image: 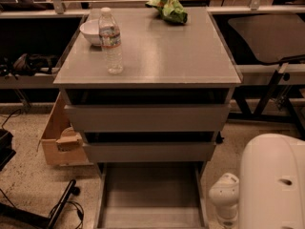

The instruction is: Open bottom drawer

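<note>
The grey cabinet (147,56) stands in the middle of the camera view with two wide drawer fronts, the upper one (147,117) and the middle one (148,151). Below them the bottom drawer (150,194) is pulled out toward me, and its bare grey tray shows down to the lower edge of the view. Its front panel is cut off by the frame. My gripper is at the lower edge of the view. Only the white arm shell (274,182) and the small white gripper (224,197) show at the bottom right, beside the drawer's right rail.
On the cabinet top stand a water bottle (110,41), a white bowl (91,31) and a green bag (169,8). A cardboard box (59,140) sits on the floor at the left. Black cables (62,206) lie at the bottom left. Dark table frames flank both sides.
</note>
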You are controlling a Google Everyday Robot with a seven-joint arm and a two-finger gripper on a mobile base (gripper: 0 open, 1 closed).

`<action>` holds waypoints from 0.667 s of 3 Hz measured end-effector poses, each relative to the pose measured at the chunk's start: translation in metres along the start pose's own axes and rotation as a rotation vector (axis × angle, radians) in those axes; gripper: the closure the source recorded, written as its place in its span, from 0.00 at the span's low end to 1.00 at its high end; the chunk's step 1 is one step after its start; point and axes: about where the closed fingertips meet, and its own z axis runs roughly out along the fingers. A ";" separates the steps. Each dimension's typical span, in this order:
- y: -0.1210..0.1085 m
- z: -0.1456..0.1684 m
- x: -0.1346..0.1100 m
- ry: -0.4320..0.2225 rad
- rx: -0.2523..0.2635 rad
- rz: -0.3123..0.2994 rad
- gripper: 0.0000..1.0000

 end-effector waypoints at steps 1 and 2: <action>-0.004 -0.079 0.045 -0.012 0.006 0.055 0.00; 0.001 -0.160 0.091 -0.094 0.036 0.156 0.00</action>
